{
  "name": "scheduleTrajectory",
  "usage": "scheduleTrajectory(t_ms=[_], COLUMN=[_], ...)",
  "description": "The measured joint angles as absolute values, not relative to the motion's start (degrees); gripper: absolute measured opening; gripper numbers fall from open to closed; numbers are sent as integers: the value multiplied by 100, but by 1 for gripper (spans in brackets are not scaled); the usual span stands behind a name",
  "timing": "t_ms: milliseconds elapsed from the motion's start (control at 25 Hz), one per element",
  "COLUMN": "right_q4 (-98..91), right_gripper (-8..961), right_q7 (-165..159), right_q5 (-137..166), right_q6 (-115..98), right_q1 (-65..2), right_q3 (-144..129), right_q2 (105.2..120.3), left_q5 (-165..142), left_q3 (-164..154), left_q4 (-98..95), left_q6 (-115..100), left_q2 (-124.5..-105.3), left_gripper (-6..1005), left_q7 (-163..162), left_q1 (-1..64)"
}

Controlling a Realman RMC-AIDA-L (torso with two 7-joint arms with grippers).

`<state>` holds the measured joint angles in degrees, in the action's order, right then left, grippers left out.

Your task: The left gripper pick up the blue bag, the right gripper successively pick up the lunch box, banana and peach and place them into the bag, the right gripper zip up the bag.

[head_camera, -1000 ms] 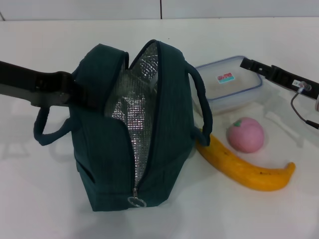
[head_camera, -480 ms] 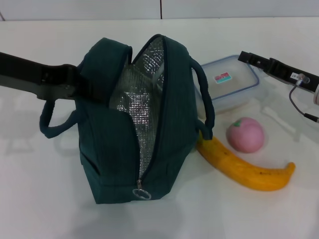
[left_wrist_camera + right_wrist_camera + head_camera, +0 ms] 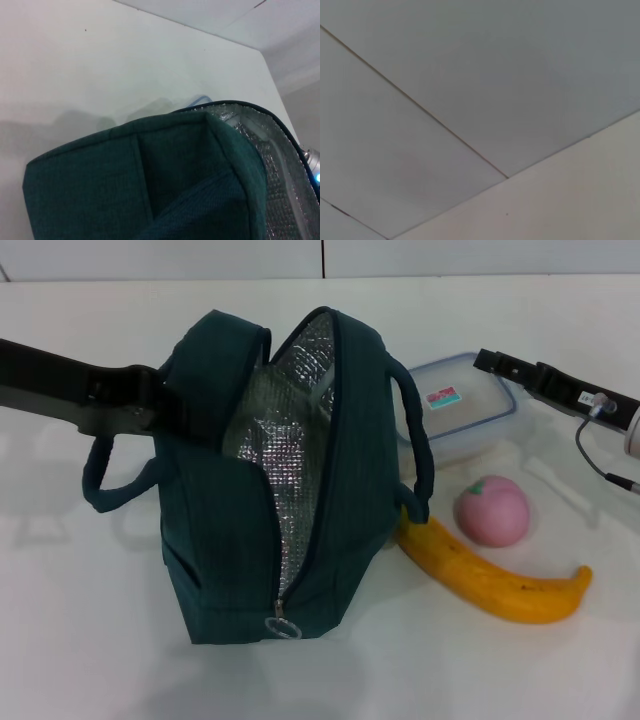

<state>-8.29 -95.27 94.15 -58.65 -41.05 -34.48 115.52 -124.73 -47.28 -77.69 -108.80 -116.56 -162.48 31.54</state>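
The left gripper [image 3: 165,410] comes in from the upper left of the head view and is pinching the bag [image 3: 300,540] at its upper left edge, seemingly to keep it standing and its mouth gaping; the foil lining [image 3: 275,430] shows through the open zip, whose ring pull [image 3: 281,625] hangs at the lower end. The right gripper [image 3: 490,362] sits at the upper right, over the far corner of the lunch box [image 3: 455,410]; I cannot tell how its jaws stand. The box lies just behind the bag's right handle, being nudged to the left by the right gripper; it looks to be first in. The peach [image 3: 491,510] sits right of centre, just above the banana [image 3: 495,580], which runs toward the lower right.
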Motion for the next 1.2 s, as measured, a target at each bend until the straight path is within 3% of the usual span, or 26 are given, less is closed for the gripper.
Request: scheduleTrajectory(t_ms=[560,1200], right_q4=[-734,-685], right_gripper=[806,555], right_q7=[-9584,-9845], right_q5=[9379,9130], right_q6=[-6153,-6613], right_q1=[-4105,-4108], right_q3=[-3493,-3477], right_q2=[11570,11590], left_q5=[-12471,-12478], left_q3=[-4740,-4754], left_q4=[-7770,-7769], left_q6=[-10880,-10880], left_q2=[-11660,-11657], left_gripper=[36,36], left_q7=[-16225,-16120], left_q1=[3150,3148])
